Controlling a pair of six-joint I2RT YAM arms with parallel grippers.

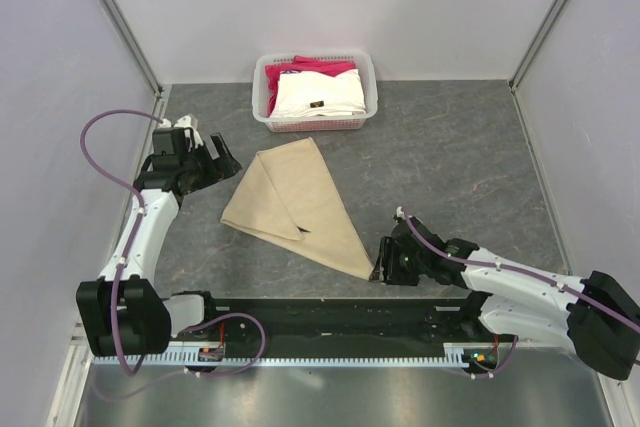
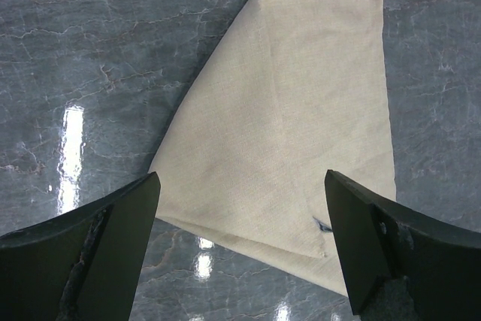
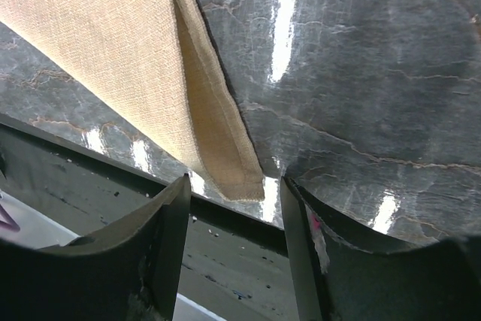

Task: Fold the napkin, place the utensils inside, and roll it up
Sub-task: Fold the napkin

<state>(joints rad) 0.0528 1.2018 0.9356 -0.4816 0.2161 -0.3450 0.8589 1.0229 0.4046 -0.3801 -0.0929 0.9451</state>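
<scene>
The tan napkin lies folded into a triangle on the grey table, its long point reaching toward the near right. My left gripper is open and empty, just left of the napkin's far-left edge; in the left wrist view the napkin lies between and beyond the fingers. My right gripper is open and empty right at the napkin's near corner, which lies just ahead of the jaw gap. The teal-handled knife is out of view.
A white basket at the back holds a white folded cloth and a pink-red folded cloth. The black base rail runs along the near edge. Grey walls close in both sides.
</scene>
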